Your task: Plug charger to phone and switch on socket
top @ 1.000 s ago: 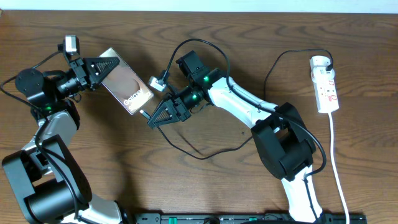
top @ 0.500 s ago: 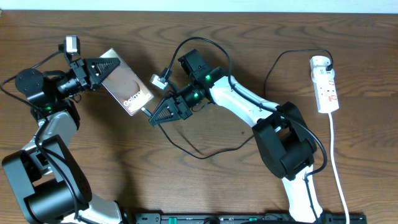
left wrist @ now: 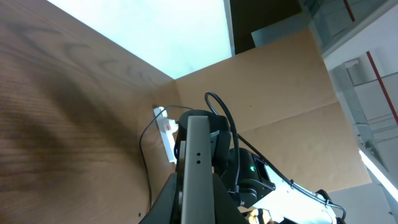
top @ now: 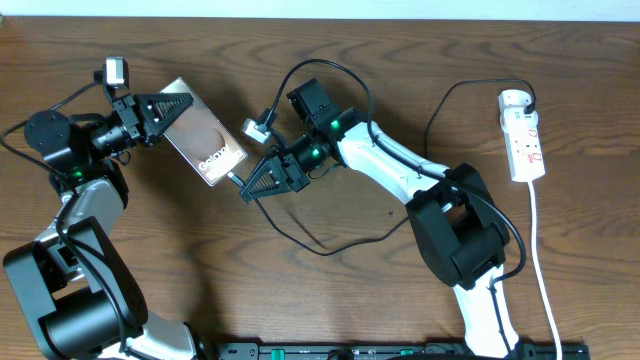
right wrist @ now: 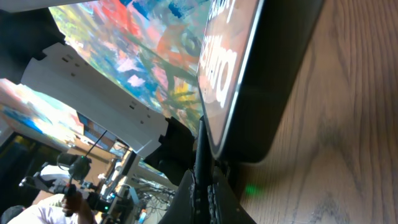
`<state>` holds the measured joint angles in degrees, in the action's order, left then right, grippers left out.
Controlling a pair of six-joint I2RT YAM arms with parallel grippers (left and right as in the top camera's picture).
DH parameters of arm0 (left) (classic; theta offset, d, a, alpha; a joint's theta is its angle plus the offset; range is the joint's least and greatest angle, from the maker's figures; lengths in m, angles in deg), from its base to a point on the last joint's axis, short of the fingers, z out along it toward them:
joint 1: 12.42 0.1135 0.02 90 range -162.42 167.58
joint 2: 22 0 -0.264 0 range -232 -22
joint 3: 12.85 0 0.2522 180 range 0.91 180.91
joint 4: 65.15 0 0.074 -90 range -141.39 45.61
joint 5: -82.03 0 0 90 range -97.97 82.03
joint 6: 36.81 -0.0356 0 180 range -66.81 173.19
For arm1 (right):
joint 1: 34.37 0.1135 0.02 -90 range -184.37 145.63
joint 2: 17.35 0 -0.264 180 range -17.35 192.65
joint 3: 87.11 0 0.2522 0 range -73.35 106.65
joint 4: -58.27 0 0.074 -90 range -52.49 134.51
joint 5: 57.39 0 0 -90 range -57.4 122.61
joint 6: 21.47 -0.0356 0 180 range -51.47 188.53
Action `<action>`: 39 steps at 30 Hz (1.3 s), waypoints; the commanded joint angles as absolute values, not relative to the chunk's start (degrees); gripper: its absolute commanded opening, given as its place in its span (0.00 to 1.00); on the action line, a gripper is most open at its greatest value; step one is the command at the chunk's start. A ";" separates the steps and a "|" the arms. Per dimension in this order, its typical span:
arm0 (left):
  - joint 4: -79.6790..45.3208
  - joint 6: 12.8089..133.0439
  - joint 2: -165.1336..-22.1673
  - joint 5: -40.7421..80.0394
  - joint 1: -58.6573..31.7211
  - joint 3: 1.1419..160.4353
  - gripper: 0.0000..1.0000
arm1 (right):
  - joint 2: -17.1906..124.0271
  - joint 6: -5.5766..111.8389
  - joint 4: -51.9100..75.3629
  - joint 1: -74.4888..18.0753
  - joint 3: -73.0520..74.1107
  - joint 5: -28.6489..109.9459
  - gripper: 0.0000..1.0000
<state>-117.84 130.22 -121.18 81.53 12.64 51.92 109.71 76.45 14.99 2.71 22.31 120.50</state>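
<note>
The phone (top: 203,143) is held about flat above the table's left part, its grey-brown face with white text up. My left gripper (top: 163,108) is shut on the phone's upper end; the left wrist view shows its silvery edge (left wrist: 196,168) between the fingers. My right gripper (top: 250,186) is shut on the charger's connector end (right wrist: 202,163), right at the phone's lower end (right wrist: 245,81). The black charger cable (top: 330,245) loops across the table to the socket (top: 524,133), a white strip at the far right.
The socket's white cord (top: 545,290) runs down the right side toward the front edge. The black cable lies in loose loops (top: 440,110) between my right arm and the socket. A dark rail (top: 400,350) lines the front edge.
My right gripper has barely moved, with the connector beside the phone's lower end. My left gripper and the phone have stayed put.
</note>
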 commanded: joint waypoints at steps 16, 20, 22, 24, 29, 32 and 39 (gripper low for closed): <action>-118.34 129.70 -120.28 81.98 12.62 52.46 0.07 | 109.25 76.26 15.19 1.35 22.31 122.14 0.01; -118.34 129.68 -120.28 81.98 12.31 52.46 0.07 | 109.25 76.26 15.23 1.35 22.31 122.14 0.01; -118.37 129.68 -120.28 81.96 11.90 52.46 0.07 | 109.25 76.21 15.23 1.35 22.31 122.12 0.01; -118.37 129.63 -120.28 81.72 11.37 52.46 0.07 | 109.25 75.08 15.74 1.33 22.31 122.12 0.01; -118.34 128.61 -120.28 81.35 10.48 52.46 0.07 | 109.25 72.10 18.05 1.35 22.31 122.12 0.01; -118.34 128.61 -120.28 81.37 10.48 52.46 0.07 | 109.25 71.93 18.12 1.33 22.31 122.12 0.01; -118.37 128.59 -120.28 81.37 10.48 52.46 0.07 | 109.25 71.93 18.14 1.29 22.31 122.12 0.01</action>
<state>-117.84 129.35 -121.18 79.10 11.46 51.92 109.71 72.50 17.60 1.68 22.05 120.70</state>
